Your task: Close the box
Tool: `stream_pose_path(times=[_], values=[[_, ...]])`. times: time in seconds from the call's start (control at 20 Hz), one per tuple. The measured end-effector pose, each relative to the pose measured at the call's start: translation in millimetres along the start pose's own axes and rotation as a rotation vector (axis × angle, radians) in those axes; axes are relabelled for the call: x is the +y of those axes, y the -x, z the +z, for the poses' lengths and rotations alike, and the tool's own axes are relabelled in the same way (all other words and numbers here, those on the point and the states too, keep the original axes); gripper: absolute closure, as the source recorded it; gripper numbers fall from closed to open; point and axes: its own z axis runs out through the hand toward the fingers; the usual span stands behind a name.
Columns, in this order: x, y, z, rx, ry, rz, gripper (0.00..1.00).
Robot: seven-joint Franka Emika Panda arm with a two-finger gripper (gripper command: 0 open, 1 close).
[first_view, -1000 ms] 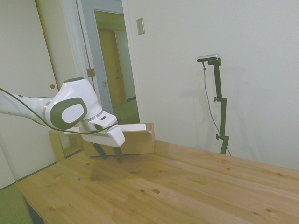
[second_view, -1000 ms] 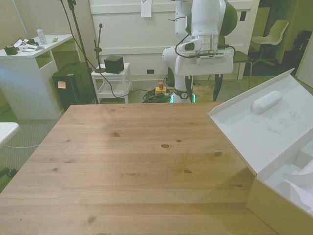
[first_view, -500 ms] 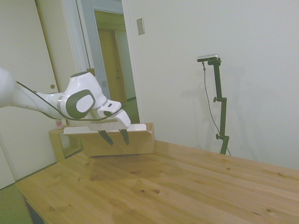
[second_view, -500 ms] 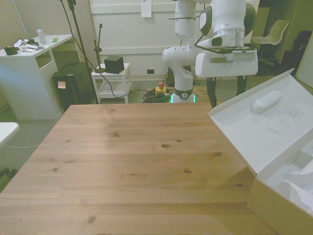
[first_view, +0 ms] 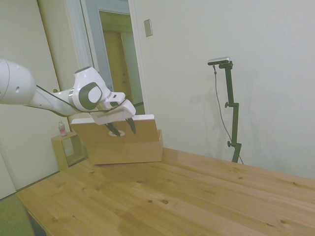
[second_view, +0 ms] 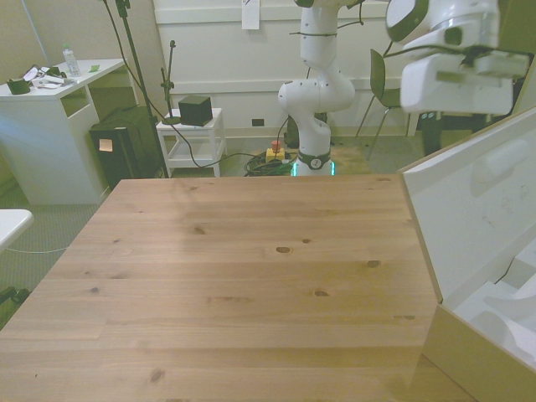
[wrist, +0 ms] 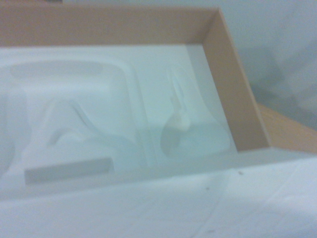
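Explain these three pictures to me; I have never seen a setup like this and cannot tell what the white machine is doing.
The white machine is a robot arm. At its tip sits a two-fingered tool for gripping and pushing. All three pictures show one moment. The side view looks across a wooden table, with the arm reaching in from the left. The front view faces the robot from over the table. The wrist view comes from a camera on the arm itself, close up and blurry.

On the table stands a light-brown box. Its lid is raised and tilted, not shut. The tool's dark fingers are spread apart at the lid's upper edge; they grip nothing. The wrist view looks down into the open box, which holds a white moulded insert. The job is to close the box, and that is not yet done.
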Motion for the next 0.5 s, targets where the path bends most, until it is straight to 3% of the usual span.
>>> stream_pose_path(times=[0.1,0.35,0.5], values=[[-20.7,-12.5,1.6,0.01,0.021,-0.002,0.0],[-50.4,-46.2,54.7,0.007,0.07,0.001,0.0],[-64.8,-60.3,53.8,0.013,0.087,0.006,0.0]])
